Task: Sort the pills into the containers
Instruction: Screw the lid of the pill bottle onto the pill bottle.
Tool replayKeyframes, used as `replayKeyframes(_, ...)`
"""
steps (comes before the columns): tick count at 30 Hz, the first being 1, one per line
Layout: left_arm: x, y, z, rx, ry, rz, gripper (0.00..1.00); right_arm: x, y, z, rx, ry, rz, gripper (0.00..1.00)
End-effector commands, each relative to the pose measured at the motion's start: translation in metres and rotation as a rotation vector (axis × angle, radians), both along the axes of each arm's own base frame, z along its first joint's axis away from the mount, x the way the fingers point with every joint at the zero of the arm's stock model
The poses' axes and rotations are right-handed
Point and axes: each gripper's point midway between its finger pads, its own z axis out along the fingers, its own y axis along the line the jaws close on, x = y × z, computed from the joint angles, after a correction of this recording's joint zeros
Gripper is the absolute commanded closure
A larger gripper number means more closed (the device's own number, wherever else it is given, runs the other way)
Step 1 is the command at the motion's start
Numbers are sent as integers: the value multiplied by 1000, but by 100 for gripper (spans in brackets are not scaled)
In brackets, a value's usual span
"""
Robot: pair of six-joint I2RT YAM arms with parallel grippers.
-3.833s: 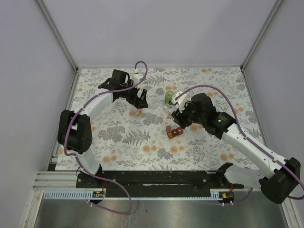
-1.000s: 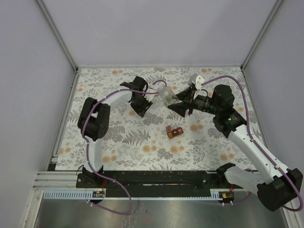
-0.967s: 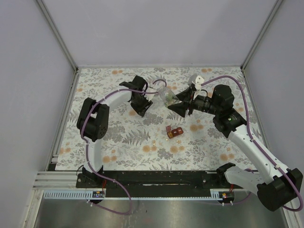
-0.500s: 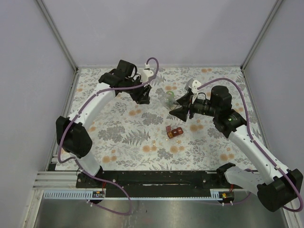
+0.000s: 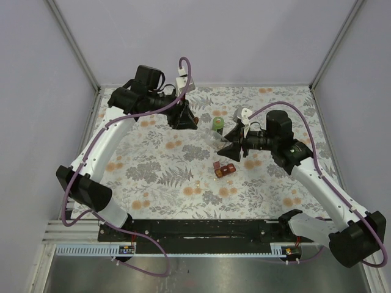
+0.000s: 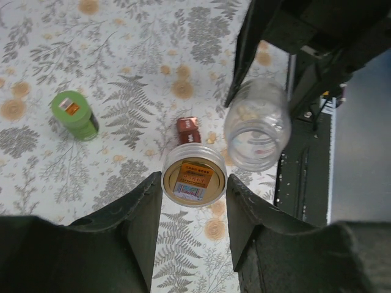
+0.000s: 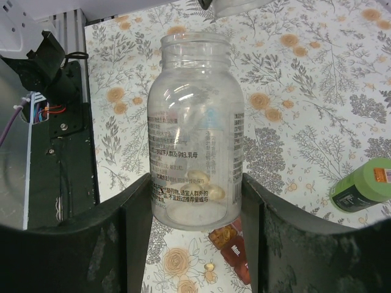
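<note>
My right gripper (image 7: 197, 195) is shut on a clear bottle (image 7: 195, 134) with no cap, held above the cloth, and a few pale pills (image 7: 204, 186) lie at its bottom. The bottle's round cap (image 6: 194, 177), gold inside, sits clamped in my left gripper (image 6: 194, 183), left of the clear bottle (image 6: 256, 125). Below them lie the dark-red pill box (image 5: 225, 170) and the green bottle (image 5: 217, 124). A compartment of the pill box (image 7: 235, 247) holds orange pellets. One loose pill (image 7: 209, 267) lies on the cloth beside it. From above, the left gripper (image 5: 187, 121) and right gripper (image 5: 228, 145) hang apart.
A floral cloth (image 5: 153, 177) with printed orange blotches covers the table. The green bottle (image 6: 74, 115) stands upright behind the pill box (image 6: 188, 129). Grey walls enclose the back and sides, and a black rail (image 5: 201, 235) runs along the near edge.
The two grippers were apart, only the right one at the clear bottle. The left arm has lifted with the cap, and the right gripper with the bottle has risen slightly.
</note>
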Motion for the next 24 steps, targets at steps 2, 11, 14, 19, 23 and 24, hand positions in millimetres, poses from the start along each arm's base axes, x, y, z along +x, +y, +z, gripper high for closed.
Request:
replayKeyframes(2, -34, -5, 49, -155, -40, -152, 100, -3, 5, 20, 20, -67, 64, 100)
replayKeyframes(11, -59, -7, 63, -261, 47, -275, 100, -1, 10, 29, 30, -84, 86, 100)
replayKeyframes(14, -60, -8, 60, -261, 69, -279, 100, -1, 11, 31, 33, -87, 92, 100)
replayKeyframes(19, -58, -7, 55, -251, 67, -271, 100, -4, 14, 33, 37, -85, 104, 100)
replayKeyframes(23, -55, -7, 49, -236, 59, -259, 100, -5, 16, 36, 39, -86, 110, 100)
replayKeyframes(24, -54, -7, 46, -230, 59, -254, 100, -5, 16, 37, 41, -88, 110, 100)
